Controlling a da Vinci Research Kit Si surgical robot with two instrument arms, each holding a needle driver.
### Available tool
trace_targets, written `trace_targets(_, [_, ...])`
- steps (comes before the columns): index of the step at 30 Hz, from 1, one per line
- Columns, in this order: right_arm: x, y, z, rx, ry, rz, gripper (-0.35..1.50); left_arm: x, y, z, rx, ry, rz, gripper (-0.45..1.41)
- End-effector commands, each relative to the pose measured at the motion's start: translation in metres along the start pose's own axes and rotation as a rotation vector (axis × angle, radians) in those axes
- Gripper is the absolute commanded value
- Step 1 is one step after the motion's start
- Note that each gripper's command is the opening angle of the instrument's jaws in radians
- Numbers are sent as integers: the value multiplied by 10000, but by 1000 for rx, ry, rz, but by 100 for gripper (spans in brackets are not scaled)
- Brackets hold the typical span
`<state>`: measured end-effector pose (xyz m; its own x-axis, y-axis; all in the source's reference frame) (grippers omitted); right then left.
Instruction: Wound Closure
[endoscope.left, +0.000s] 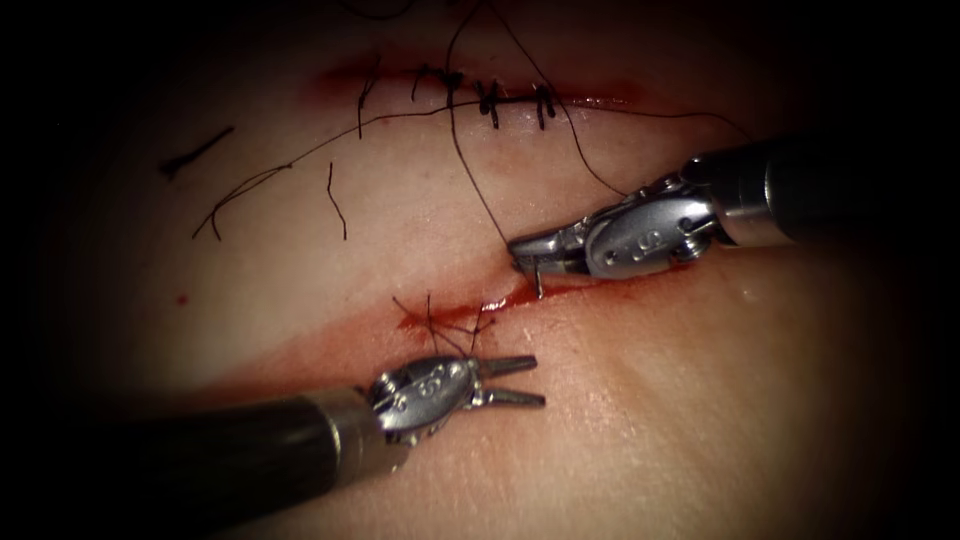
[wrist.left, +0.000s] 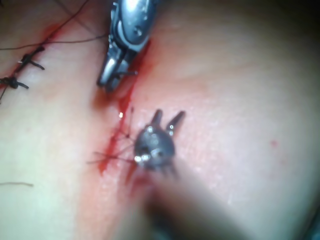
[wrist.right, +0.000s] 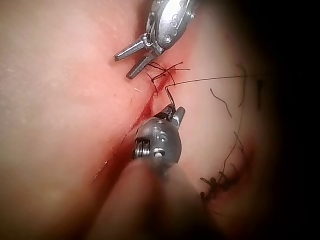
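Needle (endoscope.left: 537, 281) sits clamped in the right tool (endoscope.left: 527, 258) at the cut (endoscope.left: 560, 291), its tip pointing down at the tissue (endoscope.left: 700, 400); thread (endoscope.left: 470, 170) trails up from it. Left tool (endoscope.left: 520, 381) rests beside the knot (endoscope.left: 440, 325), jaws spread, holding nothing.

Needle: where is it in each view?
Endoscope view: needle in the shut right claw, at the lower cut, right of the knot; whether it enters the tissue is unclear.
Left wrist view: needle across the right claw's tip.
Right wrist view: needle curving from the right claw toward the knot.
Shared landmark: the knot, beside the open, empty left claw.
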<state>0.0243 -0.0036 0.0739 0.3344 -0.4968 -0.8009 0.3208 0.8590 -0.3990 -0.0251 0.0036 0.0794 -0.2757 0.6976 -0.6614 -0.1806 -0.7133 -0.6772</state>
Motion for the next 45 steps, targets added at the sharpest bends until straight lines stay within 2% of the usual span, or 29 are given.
trace_targets(1, [-2,-3,8,2,3,-1,-35,-5,0,8,-2,-1,-2,32])
trace_targets(11, [-11,6,6,3,1,30,-35,-5,0,8,-2,-1,-2,32])
trace_targets(21, [-19,22,2,12,2,195,-35,-5,0,8,-2,-1,-2,32])
trace_targets(29, [-25,14,10,62,-19,287,-35,-5,0,7,-3,-1,-2,32])
trace_targets(40, [-28,-4,22,140,-32,304,-35,-5,0,7,-4,-1,-2,32])
trace_targets(45, [-27,0,22,165,-15,411,-35,-5,0,7,-4,-1,-2,32])
